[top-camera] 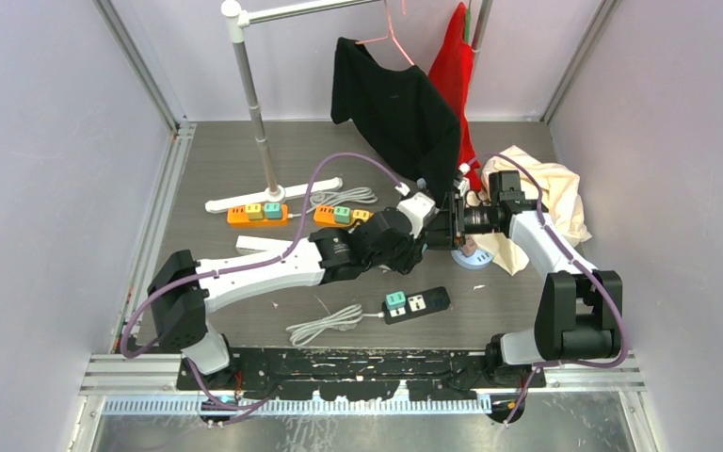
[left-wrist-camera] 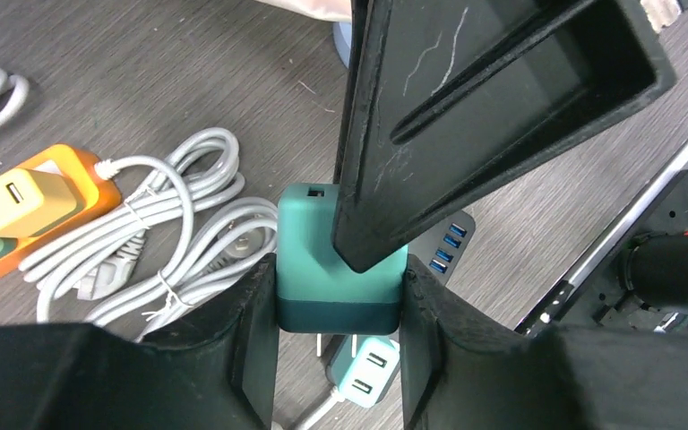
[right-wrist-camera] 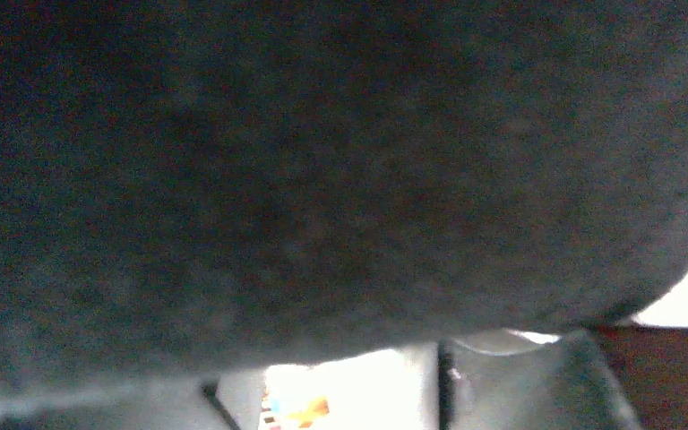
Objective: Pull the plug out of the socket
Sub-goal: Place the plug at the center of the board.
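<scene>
Left wrist view: the left gripper [left-wrist-camera: 339, 285] has both fingers [left-wrist-camera: 255, 313] pressed tight against the sides of the teal plug [left-wrist-camera: 309, 242]. A bare metal prong shows beneath it, clear of the black power strip [left-wrist-camera: 452, 235] below. That strip lies by the middle of the bench's near edge, with a paler plug [left-wrist-camera: 367, 372] seated in it. The right gripper [top-camera: 452, 226] is up against the black shirt [top-camera: 400, 108]; its camera shows mostly dark cloth, but the gripper is about half open; I cannot tell whether it is moving
</scene>
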Available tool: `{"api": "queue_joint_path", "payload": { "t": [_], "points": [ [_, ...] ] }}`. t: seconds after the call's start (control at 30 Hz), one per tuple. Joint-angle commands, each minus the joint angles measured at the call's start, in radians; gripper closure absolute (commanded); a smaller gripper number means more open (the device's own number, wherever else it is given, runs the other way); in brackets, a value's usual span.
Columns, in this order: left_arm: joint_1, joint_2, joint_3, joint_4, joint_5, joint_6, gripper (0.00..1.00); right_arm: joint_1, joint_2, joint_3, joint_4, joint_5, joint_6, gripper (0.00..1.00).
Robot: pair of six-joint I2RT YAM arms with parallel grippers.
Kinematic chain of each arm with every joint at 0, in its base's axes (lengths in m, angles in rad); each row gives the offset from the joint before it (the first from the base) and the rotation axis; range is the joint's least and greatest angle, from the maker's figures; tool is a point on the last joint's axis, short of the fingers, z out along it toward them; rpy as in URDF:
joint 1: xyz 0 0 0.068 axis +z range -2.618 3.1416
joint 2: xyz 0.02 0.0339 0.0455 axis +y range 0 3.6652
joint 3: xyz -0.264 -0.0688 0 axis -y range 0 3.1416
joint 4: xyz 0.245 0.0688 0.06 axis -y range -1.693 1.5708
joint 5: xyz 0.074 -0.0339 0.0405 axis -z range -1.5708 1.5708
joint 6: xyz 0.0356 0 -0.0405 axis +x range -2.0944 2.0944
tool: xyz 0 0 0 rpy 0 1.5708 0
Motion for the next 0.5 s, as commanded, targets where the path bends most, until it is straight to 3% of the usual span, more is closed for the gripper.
{"api": "queue_joint_path", "payload": {
  "t": [0.0, 0.1, 0.27, 0.47],
  "points": [
    [0.006, -0.04, -0.005, 0.023, -0.035, -0.019, 1.0, 0.008, -0.02, 0.061, -0.097, -0.013, -0.145, 0.36],
    [0.013, -0.129, -0.13, 0.061, -0.086, -0.079, 1.0, 0.007, -0.024, 0.097, -0.219, 0.077, -0.303, 0.18],
    [0.097, -0.328, -0.386, 0.025, -0.103, -0.224, 1.0, -0.002, -0.028, 0.166, -0.44, 0.162, -0.603, 0.13],
    [0.383, -0.705, -0.625, -0.133, -0.111, -0.324, 1.0, -0.05, -0.082, 0.138, -0.435, 0.179, -0.658, 0.13]
  ]
}}
